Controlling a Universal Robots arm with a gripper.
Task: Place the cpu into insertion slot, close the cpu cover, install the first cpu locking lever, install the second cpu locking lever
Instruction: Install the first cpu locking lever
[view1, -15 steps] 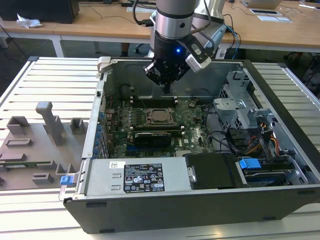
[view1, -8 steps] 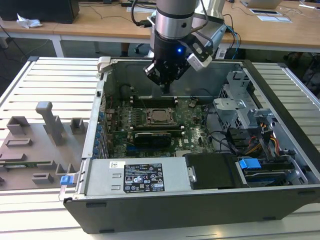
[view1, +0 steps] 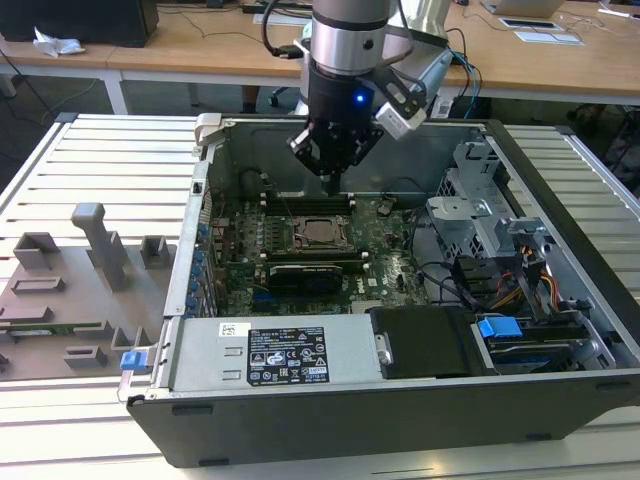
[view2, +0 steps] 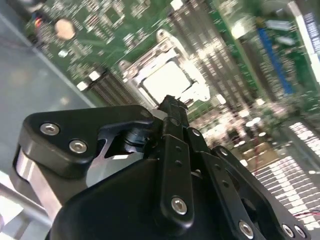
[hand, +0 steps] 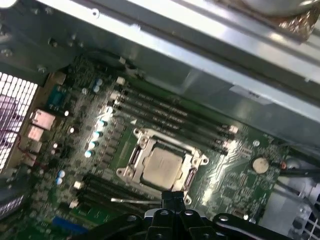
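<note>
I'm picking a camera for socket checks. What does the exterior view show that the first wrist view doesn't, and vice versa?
The exterior view adds the open computer case, its labelled power supply and the grey fixture tray on the exterior view's left. The first wrist view adds the round coin battery on the circuit board. Both show the cpu seated under the cpu cover, with the shut gripper close by.
</note>
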